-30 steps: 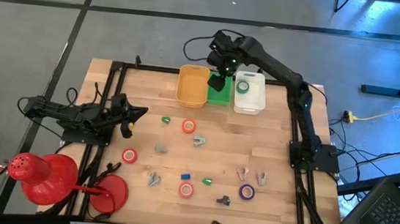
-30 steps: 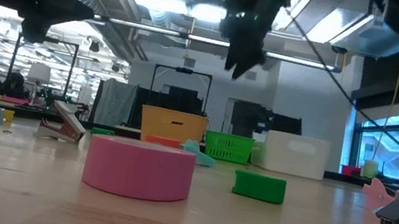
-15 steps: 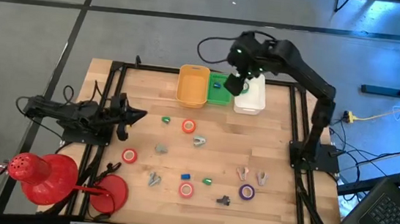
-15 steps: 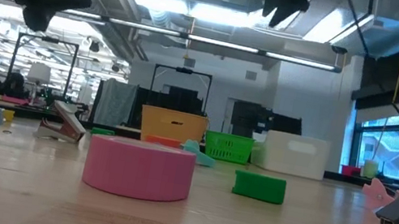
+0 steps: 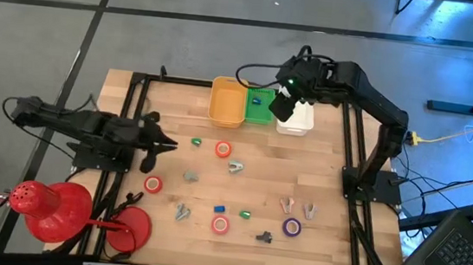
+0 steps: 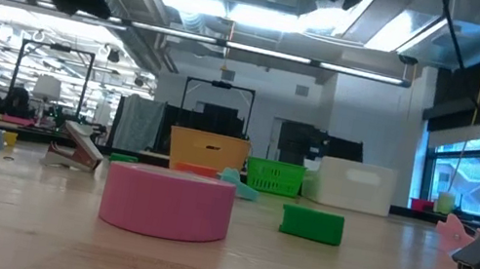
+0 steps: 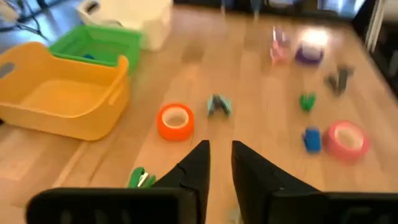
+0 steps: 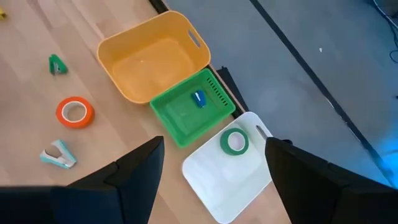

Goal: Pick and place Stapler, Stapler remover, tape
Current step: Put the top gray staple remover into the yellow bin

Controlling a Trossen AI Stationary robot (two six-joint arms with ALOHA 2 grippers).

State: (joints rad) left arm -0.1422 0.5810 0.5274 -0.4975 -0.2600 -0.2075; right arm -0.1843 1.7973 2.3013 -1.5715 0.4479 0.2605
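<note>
Small tape rolls lie flat on the wooden table: red ones (image 5: 224, 149) (image 5: 153, 184) (image 5: 221, 225), a purple one (image 5: 292, 227), and a green one (image 8: 234, 142) inside the white bin (image 5: 297, 118). A blue stapler (image 8: 198, 99) lies in the green bin (image 5: 259, 109). Loose staplers (image 5: 196, 142) (image 5: 220, 208) (image 5: 245, 212) and stapler removers (image 5: 235, 165) (image 5: 190, 176) (image 5: 286, 205) are scattered mid-table. My right gripper (image 8: 214, 144) hangs open high over the bins. My left gripper (image 7: 221, 149) is at the table's left, its fingers a narrow gap apart, empty.
An empty yellow bin (image 5: 227, 101) stands left of the green one at the far edge. Two large red round things (image 5: 50, 210) (image 5: 130, 227) sit at the near left corner. Black frame rails (image 5: 129, 122) run along the table's sides. A pink roll (image 6: 168, 202) lies close to the low camera.
My right gripper has risen from over the green bin and gone toward the table's right, and now hangs over the white bin, still wide open. My left arm has shifted and turned at the table's left.
</note>
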